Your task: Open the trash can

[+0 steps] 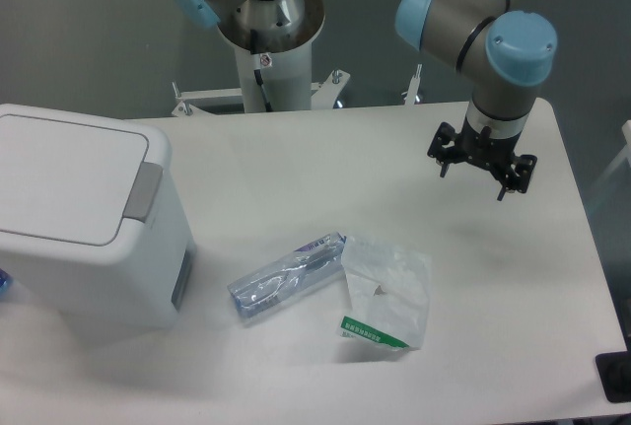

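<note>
At the left edge of the worktop point(296, 159) you have the trash can point(84, 218), a large white boxy bin with rounded corners. Its flat white lid point(64, 178) lies down flush, and the grey push tab point(147, 191) sits on the lid's right side, facing the middle of the worktop. Your gripper point(481, 177) hangs above the far right part of the worktop, well apart from the bin, pointing downward from the grey arm with its blue joint caps. You can tell from this view that the fingers are spread; nothing shows between them. Toward the near edge, around the middle, lie two plastic wrappers touching each other: a clear one with blue print point(286, 274), and just right of it a crinkled clear one with a green strip point(386, 292). Beyond the far edge stands the arm's white pedestal point(268, 60).
</note>
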### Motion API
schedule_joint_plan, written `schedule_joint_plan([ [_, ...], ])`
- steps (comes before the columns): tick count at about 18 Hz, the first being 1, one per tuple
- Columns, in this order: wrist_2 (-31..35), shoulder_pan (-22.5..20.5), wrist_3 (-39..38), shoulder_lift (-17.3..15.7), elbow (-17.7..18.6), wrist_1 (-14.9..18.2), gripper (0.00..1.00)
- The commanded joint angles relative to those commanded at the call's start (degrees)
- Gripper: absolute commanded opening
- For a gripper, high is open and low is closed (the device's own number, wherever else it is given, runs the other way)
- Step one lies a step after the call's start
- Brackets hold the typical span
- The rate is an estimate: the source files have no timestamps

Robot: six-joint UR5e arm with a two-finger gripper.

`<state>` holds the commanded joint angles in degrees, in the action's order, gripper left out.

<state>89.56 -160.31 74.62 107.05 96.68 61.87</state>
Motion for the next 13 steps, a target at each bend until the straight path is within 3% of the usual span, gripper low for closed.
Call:
schedule_joint_plan([
  [10,-0.1,1.1,0.0,0.2,0.0,-0.2,1.00],
  [13,-0.1,1.2,-4.8,-0.1,1.0,-0.4,1.00],
])
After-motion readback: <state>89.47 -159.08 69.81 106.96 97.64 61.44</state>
